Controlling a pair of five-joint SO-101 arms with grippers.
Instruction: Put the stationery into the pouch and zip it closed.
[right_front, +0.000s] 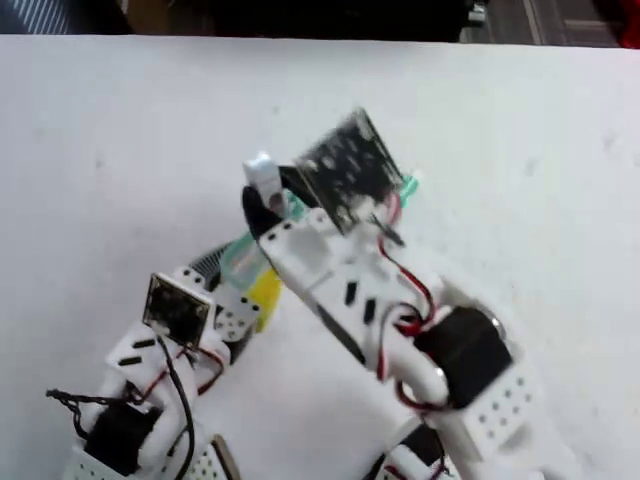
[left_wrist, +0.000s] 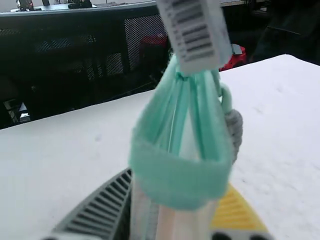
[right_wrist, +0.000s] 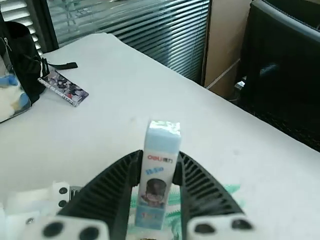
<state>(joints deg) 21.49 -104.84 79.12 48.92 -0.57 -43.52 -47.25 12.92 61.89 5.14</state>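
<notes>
Mint-green translucent plastic pouch (left_wrist: 175, 170) stood upright over the white table (right_front: 520, 120). It was pinched at its lower part between the grey ribbed finger and the yellow finger of the left gripper (left_wrist: 170, 222), which was clamped firmly on it. The zipper band at the top formed a wide loop, so the mouth was open.

Directly above this mouth hung the light-blue rectangular eraser in its printed paper sleeve (right_wrist: 161, 170). The black ribbed fingers of the right gripper (right_wrist: 159, 159) squeezed it from both sides. Its lower end was at the rim of the opening, but I could not tell if it had already entered.

By my judgement the task was around the middle. The pouch was presented and open, but the eraser was not yet dropped inside and the zipper was not yet pulled closed. Whether other stationery already lay inside, the views did not show clearly.
</notes>
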